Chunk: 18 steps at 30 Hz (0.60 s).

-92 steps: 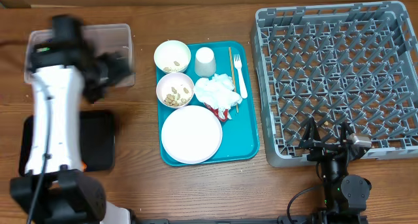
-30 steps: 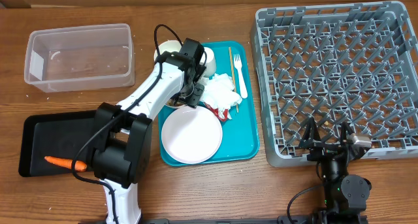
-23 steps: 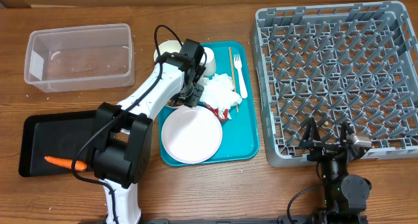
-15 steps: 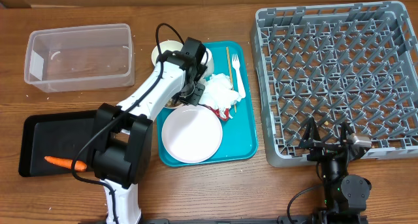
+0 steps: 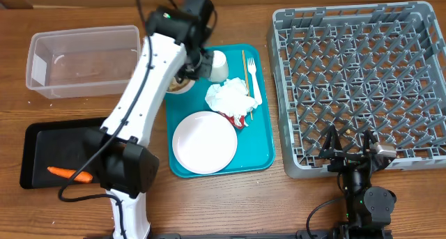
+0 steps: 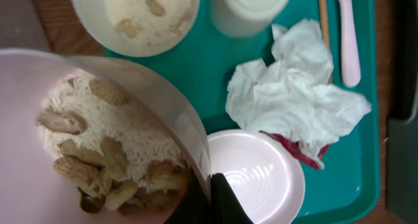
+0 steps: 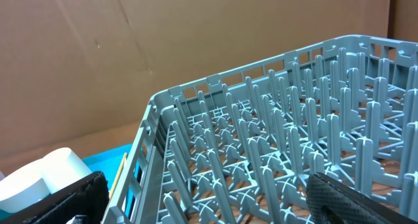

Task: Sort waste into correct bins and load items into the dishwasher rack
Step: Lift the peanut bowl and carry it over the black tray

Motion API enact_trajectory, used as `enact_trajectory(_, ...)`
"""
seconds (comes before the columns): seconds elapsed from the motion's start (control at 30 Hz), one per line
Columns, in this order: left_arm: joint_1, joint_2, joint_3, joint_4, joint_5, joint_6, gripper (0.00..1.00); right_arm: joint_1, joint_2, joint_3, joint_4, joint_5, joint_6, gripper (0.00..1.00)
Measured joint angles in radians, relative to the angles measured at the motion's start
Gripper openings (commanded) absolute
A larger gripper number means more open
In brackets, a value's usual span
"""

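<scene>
My left gripper (image 6: pixel 212 198) is shut on the rim of a small white bowl (image 6: pixel 39 87) filled with beige food bits (image 6: pixel 111 152), held up above the teal tray (image 5: pixel 254 148). Below it stand a second bowl (image 6: pixel 134 15), the white cup (image 5: pixel 218 65), the crumpled napkin with red wrapper (image 5: pixel 228 97), the round plate (image 5: pixel 205 143), the fork (image 5: pixel 254 82) and the chopstick (image 5: pixel 244 63). In the overhead view the left arm hides the second bowl and part of the held one. My right gripper (image 5: pixel 348 154) is open at the near edge of the grey rack (image 5: pixel 362 79), holding nothing.
The clear tub (image 5: pixel 83 61) stands at the back left. The black tray (image 5: pixel 42 138) lies at the front left with the orange carrot (image 5: pixel 70 174) in it. The rack fills the right side of the table.
My left gripper has shut on the bowl's rim and lifted it up and back toward the far side of the tray. The teal tray shifted slightly. The right arm has not moved.
</scene>
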State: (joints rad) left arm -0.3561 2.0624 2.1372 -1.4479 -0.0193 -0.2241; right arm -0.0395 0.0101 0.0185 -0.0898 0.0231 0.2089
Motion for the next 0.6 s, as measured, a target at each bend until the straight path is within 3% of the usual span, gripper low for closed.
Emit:
enact_trajectory(0.23,0.211,-0.005,0.153,-0.241,0.007,-0.24,0.04,0.0,0.0,0.0,0.0,0.0,-0.001,1.0)
enact_trajectory(0.47,0.523,-0.063,0.145,-0.235,0.09,-0.307,0.04,0.0,0.0,0.0,0.0,0.0,0.0,1.0)
enact_trajectory(0.6,0.705,-0.257,0.02,-0.239,0.097,-0.33,0.04,0.0,0.0,0.0,-0.001,0.0,0.0,1.0)
